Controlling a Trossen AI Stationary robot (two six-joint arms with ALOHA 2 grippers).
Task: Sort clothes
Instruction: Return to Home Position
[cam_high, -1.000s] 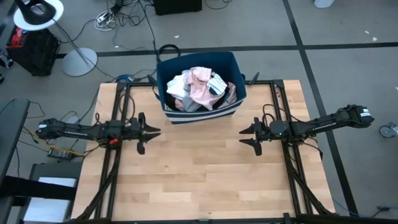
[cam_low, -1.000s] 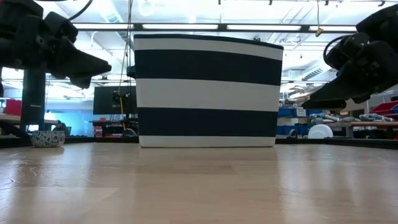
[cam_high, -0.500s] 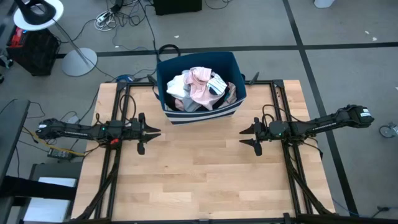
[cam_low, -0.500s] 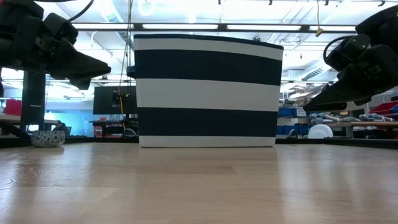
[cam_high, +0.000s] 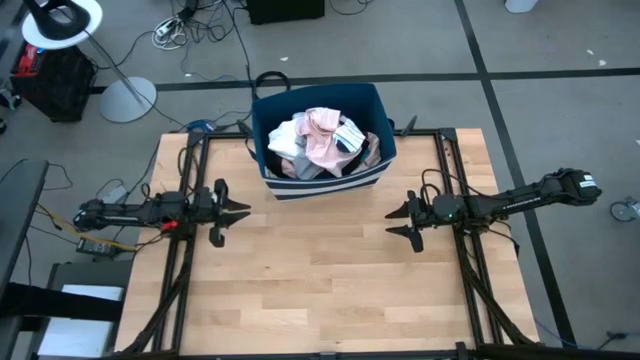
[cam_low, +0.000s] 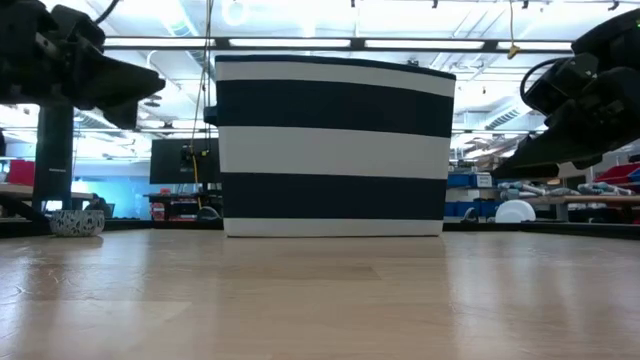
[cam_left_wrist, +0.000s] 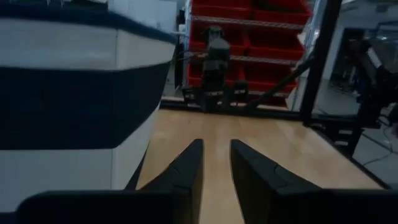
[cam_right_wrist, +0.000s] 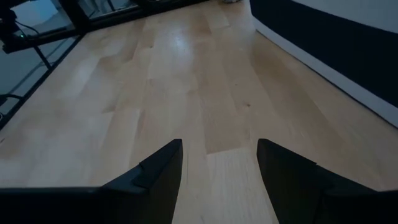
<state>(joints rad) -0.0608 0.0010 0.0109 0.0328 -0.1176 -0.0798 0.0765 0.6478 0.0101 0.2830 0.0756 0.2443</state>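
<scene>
The clothes (cam_high: 318, 140) are lying heaped inside the striped bin (cam_high: 330, 186) at the desk's (cam_high: 320, 280) far edge. The left gripper (cam_high: 246, 209) is hovering empty, its fingers barely parted. The right gripper (cam_high: 391, 221) is hanging released, half open.

No text, label, brand, number or sign can be read in any view.

L gripper (cam_left_wrist: 216, 144), R gripper (cam_right_wrist: 219, 144) hover (fingers apart).

Navy striped bin (cam_high: 322, 184) (white bands) stands on wooden table (cam_high: 320, 285).
</scene>
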